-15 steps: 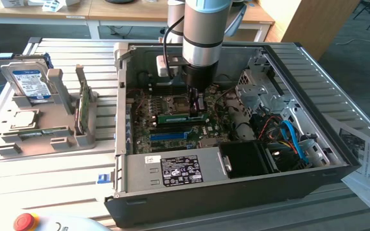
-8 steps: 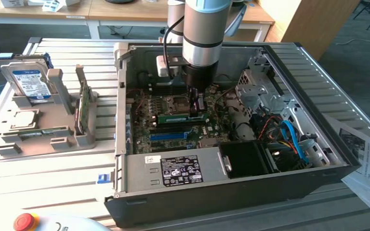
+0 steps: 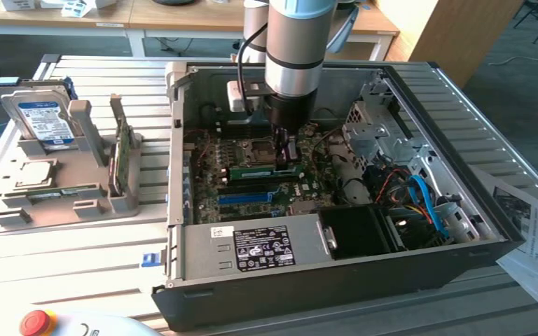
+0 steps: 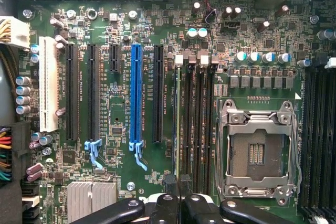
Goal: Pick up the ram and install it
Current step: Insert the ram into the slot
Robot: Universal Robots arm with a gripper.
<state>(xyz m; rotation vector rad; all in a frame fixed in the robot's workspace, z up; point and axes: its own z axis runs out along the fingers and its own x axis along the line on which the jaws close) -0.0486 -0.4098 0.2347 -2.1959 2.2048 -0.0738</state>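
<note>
Seating step: you see the black two-fingered gripper (image 4: 177,182) clenched on the long, thin green ram stick (image 3: 250,171), which stands edge-up on the green motherboard (image 3: 211,175) at six o'clock from the silver processor socket (image 3: 260,148) in the exterior view; finishing likely calls for a straight, even downward press

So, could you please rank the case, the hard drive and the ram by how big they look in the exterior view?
1. case
2. hard drive
3. ram, a thin green strip
</note>
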